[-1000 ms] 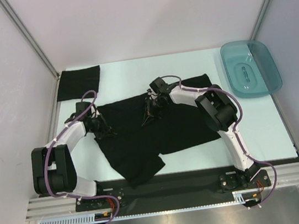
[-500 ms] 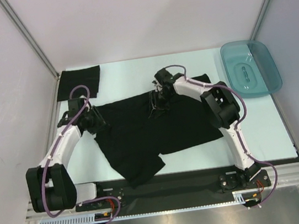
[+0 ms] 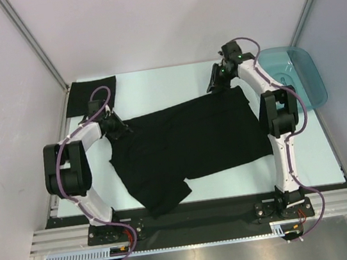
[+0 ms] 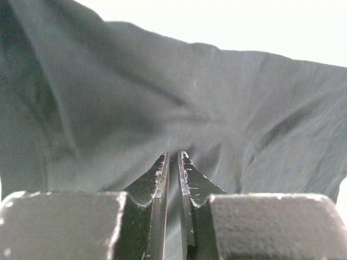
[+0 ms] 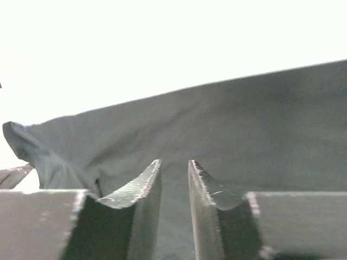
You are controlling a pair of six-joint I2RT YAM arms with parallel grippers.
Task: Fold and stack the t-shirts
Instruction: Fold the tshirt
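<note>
A black t-shirt (image 3: 188, 144) lies spread out mid-table, one sleeve trailing toward the near edge. A second t-shirt (image 3: 93, 96), folded, lies at the back left corner. My left gripper (image 3: 118, 128) is low at the spread shirt's upper left edge. In the left wrist view its fingertips (image 4: 173, 154) stand almost together with a thin slit, right over the cloth (image 4: 217, 97); whether cloth is pinched does not show. My right gripper (image 3: 215, 84) is at the shirt's far right corner. It (image 5: 174, 161) is open over the shirt's edge (image 5: 244, 124), with nothing between its fingers.
A translucent teal tray (image 3: 292, 78) stands at the back right, close to the right arm. Pale walls close in the table (image 3: 154, 84) on three sides. The dark front rail (image 3: 198, 214) holds both arm bases.
My right gripper has moved from the shirt's middle out to its far right corner, and the shirt's far edge now lies flatter. My left gripper shifted slightly along the shirt's left edge.
</note>
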